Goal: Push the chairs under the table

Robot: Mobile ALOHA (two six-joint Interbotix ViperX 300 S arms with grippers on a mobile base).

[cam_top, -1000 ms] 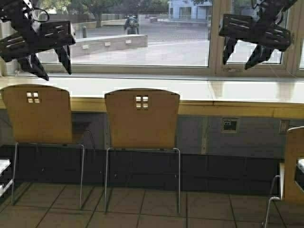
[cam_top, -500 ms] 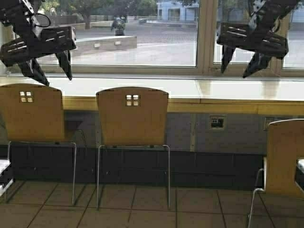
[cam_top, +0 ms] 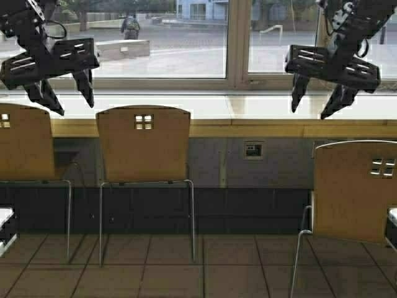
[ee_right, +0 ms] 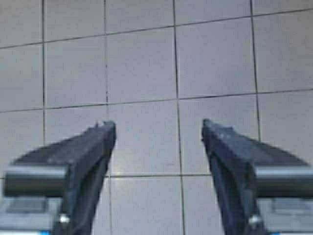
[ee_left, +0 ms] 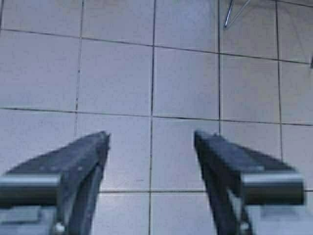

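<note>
Both arms hang raised with fingers spread wide and holding nothing: the left tool (cam_top: pixel 67 99) high at the left, the right tool (cam_top: pixel 315 104) high at the right, over grey floor tiles (ee_left: pixel 186 83). Three light brown bent-plywood chairs stand before the desk (cam_top: pixel 260 129): the left chair (cam_top: pixel 25 146), the middle chair (cam_top: pixel 144 149) and, nearer, the right chair (cam_top: pixel 356 192). Each has thin chrome legs; square holes pierce the backrests. The desk's glossy top has a thick yellowish edge.

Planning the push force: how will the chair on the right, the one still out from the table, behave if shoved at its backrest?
The chair on the right probably slides easily: thin chrome legs on smooth floor tiles. Its thin plywood shell looks light. A push high on the backrest may tip it forward rather than slide it; pushing lower seems safer.
</note>
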